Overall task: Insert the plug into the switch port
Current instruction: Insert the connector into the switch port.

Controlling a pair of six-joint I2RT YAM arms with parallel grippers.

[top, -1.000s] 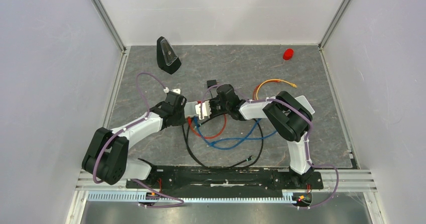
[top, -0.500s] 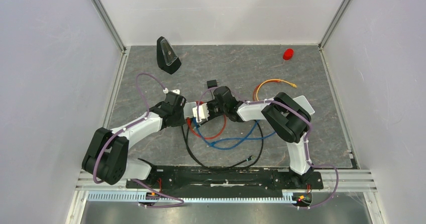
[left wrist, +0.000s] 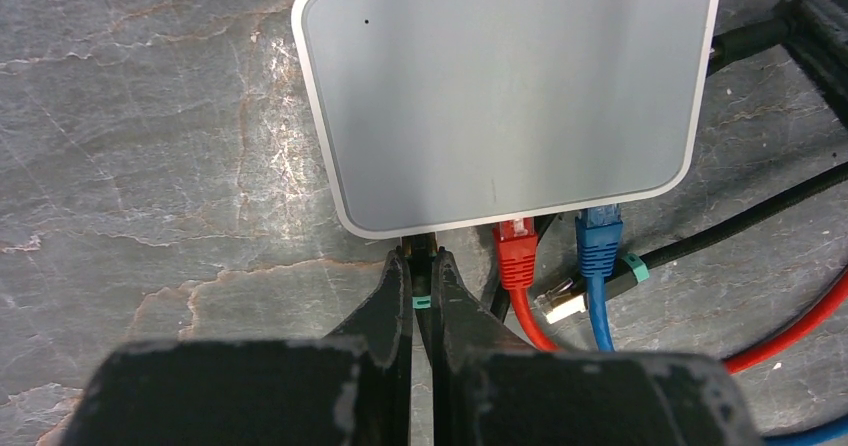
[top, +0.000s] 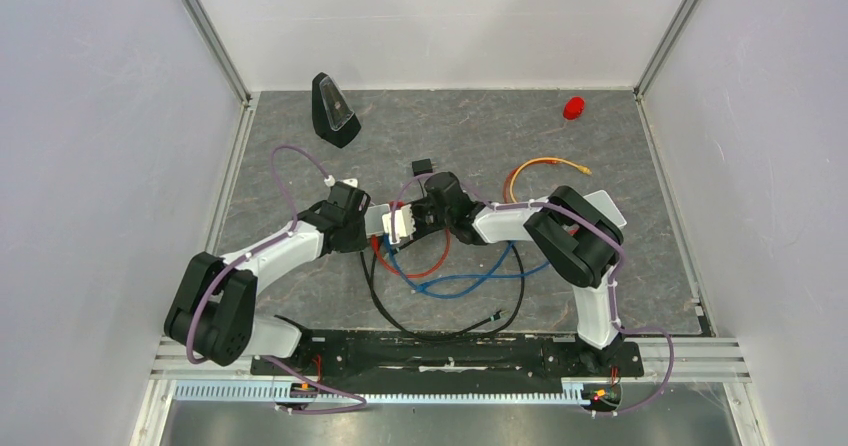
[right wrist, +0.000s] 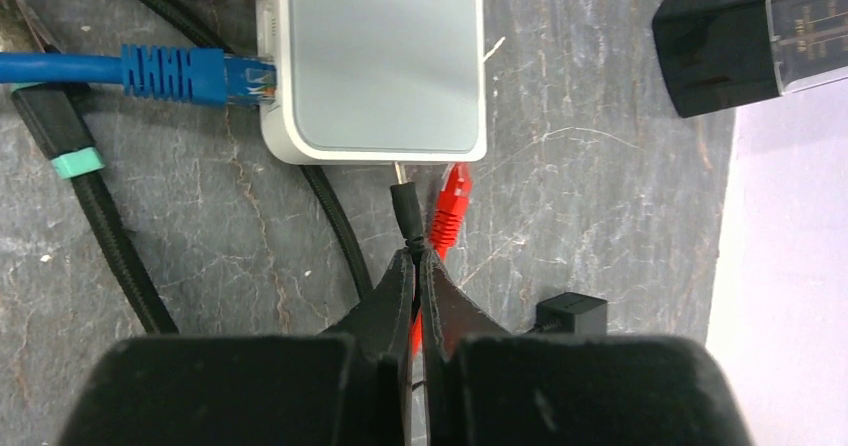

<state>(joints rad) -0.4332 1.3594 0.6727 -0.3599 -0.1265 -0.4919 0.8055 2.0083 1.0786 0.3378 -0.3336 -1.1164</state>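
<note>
Pinching 1 black plug (right wrist: 405, 211), the right claw (right wrist: 418, 256) faces 1 switch box (right wrist: 375, 56); left claw (left wrist: 421, 258) nips 1 banded cable (left wrist: 421, 302).

Switch port: the socket edge of the flat pale grey-white rounded box (left wrist: 500, 96) shows in both wrist views, with a red and a blue plug in it.
Box outline: cut by the top edge in both wrist views; from above it is mostly covered by the two grippers.
Left gripper (left wrist: 421, 258): pinched on a dark green-banded cable (left wrist: 421, 302); the cable's plug end is hidden at the box's front rim, and whether it is seated cannot be told.
Right gripper (right wrist: 417, 258): clamps a thin black barrel plug (right wrist: 405, 211); whether its metal tip enters the box cannot be told.
Black wedge-shaped device (right wrist: 745, 46): cropped by the top and right edges.
Small red object (top: 573, 108), far right: too small to identify.
</note>
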